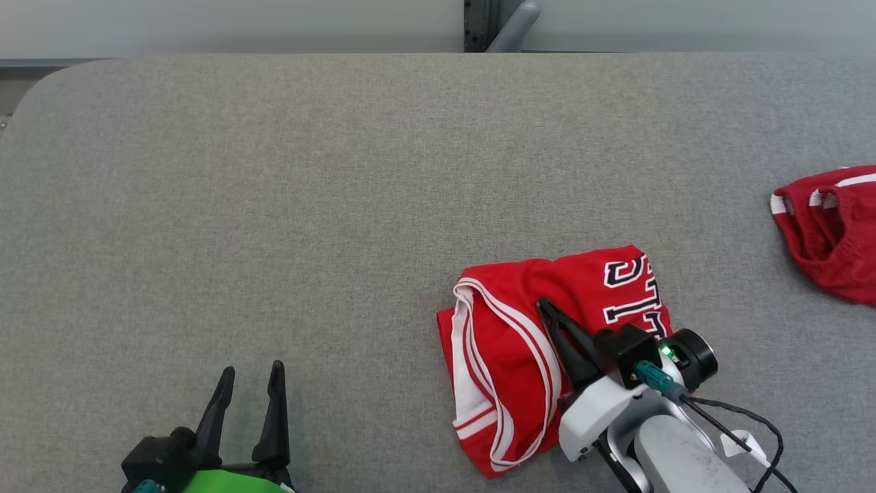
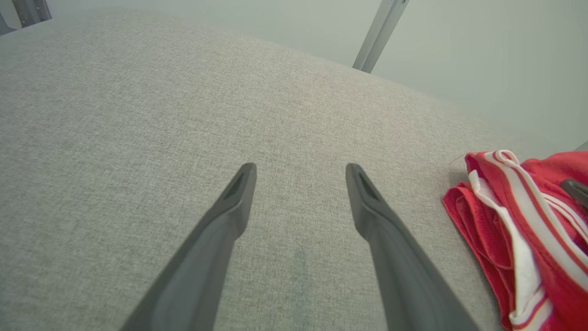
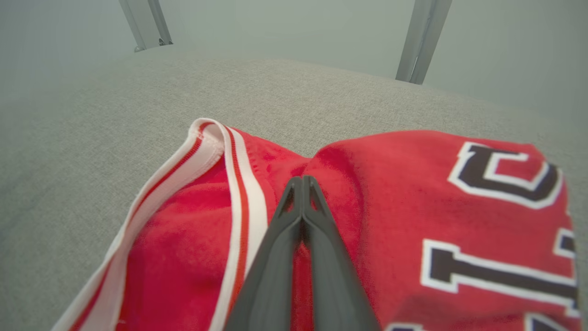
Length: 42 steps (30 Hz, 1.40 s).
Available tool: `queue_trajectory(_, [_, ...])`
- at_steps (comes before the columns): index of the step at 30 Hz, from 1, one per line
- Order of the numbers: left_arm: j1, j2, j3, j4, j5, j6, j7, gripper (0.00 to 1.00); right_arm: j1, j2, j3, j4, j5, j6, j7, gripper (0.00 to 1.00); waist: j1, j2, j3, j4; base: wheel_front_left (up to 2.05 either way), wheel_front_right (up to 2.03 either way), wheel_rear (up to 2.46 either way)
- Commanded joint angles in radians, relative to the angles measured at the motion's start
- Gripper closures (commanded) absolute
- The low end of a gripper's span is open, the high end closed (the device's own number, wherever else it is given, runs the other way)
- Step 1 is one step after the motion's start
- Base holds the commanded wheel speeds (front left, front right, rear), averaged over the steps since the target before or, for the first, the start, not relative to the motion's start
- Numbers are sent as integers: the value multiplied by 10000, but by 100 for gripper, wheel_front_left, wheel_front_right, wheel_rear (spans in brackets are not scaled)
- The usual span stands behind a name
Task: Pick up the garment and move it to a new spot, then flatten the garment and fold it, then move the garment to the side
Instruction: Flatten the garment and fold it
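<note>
The garment [image 1: 506, 342] is a red jersey with white trim and dark lettering, folded into a compact bundle on the grey table [image 1: 274, 205] at the lower right of centre. My right gripper [image 1: 545, 306] lies on top of it with its fingers pressed together. In the right wrist view the red cloth [image 3: 413, 184] puckers into a crease at the closed tips [image 3: 302, 179], pinched between them. My left gripper [image 1: 250, 373] stands open near the front edge at the lower left, well apart from the garment. Its spread fingers [image 2: 301, 172] hold nothing, and the jersey's edge [image 2: 528, 230] shows off to the right.
A second red garment [image 1: 831, 233] with white stripes lies crumpled at the table's right edge. A grey post [image 1: 513, 24] rises behind the far edge. Wide bare grey cloth stretches across the table's left and back.
</note>
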Motion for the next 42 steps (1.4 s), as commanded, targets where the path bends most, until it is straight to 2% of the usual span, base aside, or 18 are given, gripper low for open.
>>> queue_trajectory(1, [-184, 47, -18, 31, -107, 9, -27, 0, -160, 32, 41, 99, 17, -13, -42, 100, 0, 103, 159, 160, 0, 0, 0])
queue_trajectory(23, [-505, -121, -84, 218, -216, 9, -27, 0, -1514, 156, 2604, 1853, 775, -13, -41, 100, 0, 103, 383, 1435, 0, 0, 0])
queue_trajectory(31, [-316, -176, -34, 294, -344, 9, -27, 0, -1708, 162, 3382, 2462, 1126, -13, -41, 100, 0, 103, 217, 1664, 0, 0, 0])
queue_trajectory(35, [-90, -186, 115, 288, -376, 9, -27, 0, -1589, 158, 3535, 1877, 1327, -13, -41, 100, 0, 103, 22, 1510, 0, 0, 0])
queue_trajectory(42, [193, -186, 416, 138, -489, 9, -27, 0, -867, -64, 2779, 220, 1047, -13, -35, 100, 0, 103, -370, 1024, 0, 0, 0])
